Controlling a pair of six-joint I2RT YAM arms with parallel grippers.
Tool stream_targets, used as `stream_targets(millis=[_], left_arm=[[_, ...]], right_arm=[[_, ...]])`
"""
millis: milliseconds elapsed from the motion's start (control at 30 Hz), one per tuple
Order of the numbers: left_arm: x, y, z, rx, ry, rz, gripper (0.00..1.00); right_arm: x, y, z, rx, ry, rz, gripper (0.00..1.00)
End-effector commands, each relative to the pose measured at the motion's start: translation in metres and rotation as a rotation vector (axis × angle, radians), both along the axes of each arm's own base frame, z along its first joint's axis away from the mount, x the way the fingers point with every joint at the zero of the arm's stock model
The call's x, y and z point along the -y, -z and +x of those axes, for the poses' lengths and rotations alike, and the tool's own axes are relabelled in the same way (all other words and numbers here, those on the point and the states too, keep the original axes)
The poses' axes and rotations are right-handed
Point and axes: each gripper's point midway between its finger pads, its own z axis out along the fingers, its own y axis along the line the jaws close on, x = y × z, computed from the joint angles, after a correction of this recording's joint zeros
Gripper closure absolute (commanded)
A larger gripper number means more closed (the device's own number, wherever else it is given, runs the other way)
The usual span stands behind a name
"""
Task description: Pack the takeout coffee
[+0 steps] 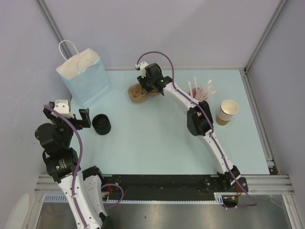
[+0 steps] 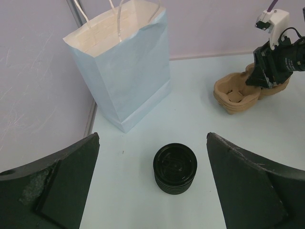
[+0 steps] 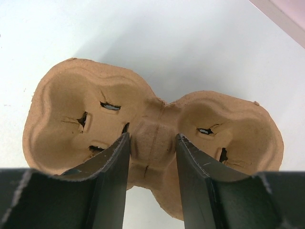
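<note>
Beside the blue bag [image 1: 83,78], fingers of the right gripper [image 3: 151,138] straddle the centre ridge of the pulp carrier [image 3: 52,112], clamped or not I can't tell, and next they open again.

Showing white link shells and black joint housings on left arm [image 1: 88,191] at seven o'clock and right arm [image 1: 219,152] at four. Trailing purple cables [image 1: 159,54]. Glowing with a green light [image 1: 162,82] near twelve. Ending in matte black wedge fingers [image 2: 66,181], scuffed grey.
</note>
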Motion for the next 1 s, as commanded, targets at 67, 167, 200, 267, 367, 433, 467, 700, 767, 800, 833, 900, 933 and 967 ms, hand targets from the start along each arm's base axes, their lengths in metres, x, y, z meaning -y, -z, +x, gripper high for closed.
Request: stream_targets(millis=[67,167,200,267,367,433,467,700,767,800,833,900,933,967], left_arm=[[0.001,-0.006,0.0,0.03,0.007,0.009,0.01],[0.001,-0.006,0.0,0.029,0.008,0.008,0.0],[0.0,-0.005,0.0,0.026,0.007,0.006,0.01],[0.001,-0.006,0.0,0.028,0.008,0.007,0.0],[0.001,-0.006,0.001,0.028,0.01,0.007,0.01],[0.0,-0.006,0.0,0.028,0.007,0.007,0.01],[0.0,-0.006,0.001,0.026,0.008,0.005,0.01],[0.001,-0.007,0.0,0.029,0.011,0.006,0.01],[0.002,-0.007,0.0,0.028,0.013,0.005,0.0],[0.002,-0.007,0.0,0.029,0.011,0.006,0.01],[0.002,-0.007,0.0,0.028,0.013,0.005,0.01],[0.002,-0.007,0.0,0.029,0.014,0.006,0.01],[0.002,-0.008,0.0,0.031,0.016,0.007,0.0],[0.002,-0.007,0.0,0.029,0.014,0.006,0.0]], right_arm=[[-0.002,-0.023,0.009,0.049,0.012,0.027,0.6],[-0.001,-0.027,0.01,0.058,0.01,0.026,0.63],[-0.001,-0.026,0.009,0.057,0.008,0.025,0.65],[-0.002,-0.028,0.009,0.06,0.005,0.029,0.7],[-0.005,-0.035,0.007,0.066,-0.002,0.036,0.76],[-0.005,-0.041,0.006,0.074,-0.004,0.041,0.77],[-0.006,-0.047,0.004,0.079,-0.008,0.047,0.78],[-0.008,-0.085,-0.002,0.126,-0.012,0.086,0.81],[-0.009,-0.093,-0.005,0.139,-0.014,0.09,0.81],[-0.009,-0.1,-0.006,0.148,-0.012,0.095,0.81],[-0.009,-0.102,-0.007,0.152,-0.01,0.095,0.81],[-0.008,-0.112,-0.008,0.174,-0.004,0.099,0.81],[-0.007,-0.115,-0.008,0.185,0.003,0.097,0.8],[-0.005,-0.119,-0.006,0.203,0.025,0.091,0.8]])
